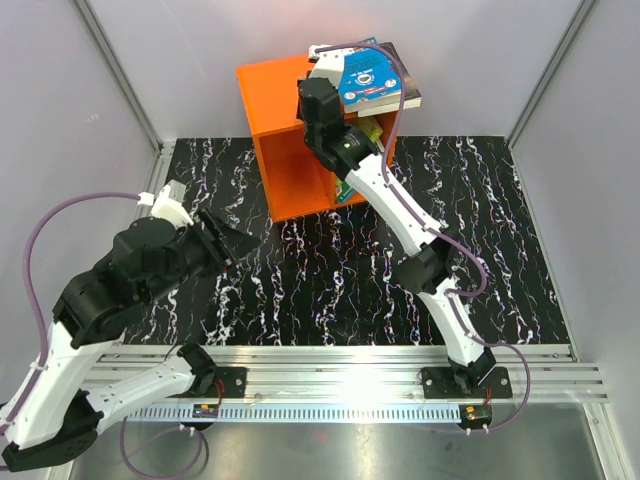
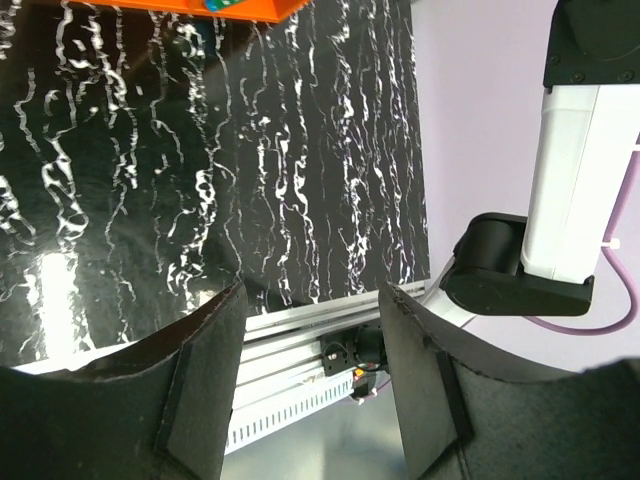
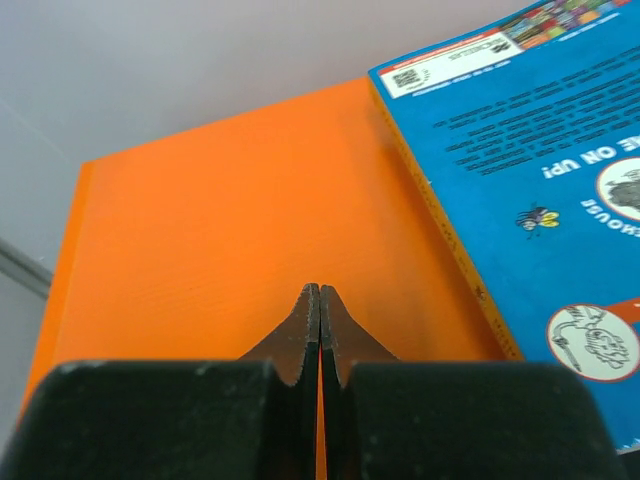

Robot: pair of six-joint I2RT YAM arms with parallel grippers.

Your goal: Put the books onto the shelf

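The orange shelf (image 1: 272,95) stands at the back of the table. A bright blue book (image 1: 375,78) lies flat on the shelf's top, hanging over its right edge. My right gripper (image 1: 312,82) is above that top, left of the blue book. In the right wrist view the right gripper (image 3: 320,292) is shut on nothing, its tips over the orange shelf (image 3: 220,220), with the blue book (image 3: 540,180) to its right. A green-covered book (image 1: 347,190) shows in the shelf's opening under the right arm. My left gripper (image 1: 225,245) is open and empty above the table's left side.
The black marbled tabletop (image 1: 330,290) lies in front of the shelf. In the left wrist view the left gripper (image 2: 310,290) looks over the aluminium rail (image 2: 290,340) at the near edge, with the right arm's base (image 2: 520,270) to the right. Grey walls close in both sides.
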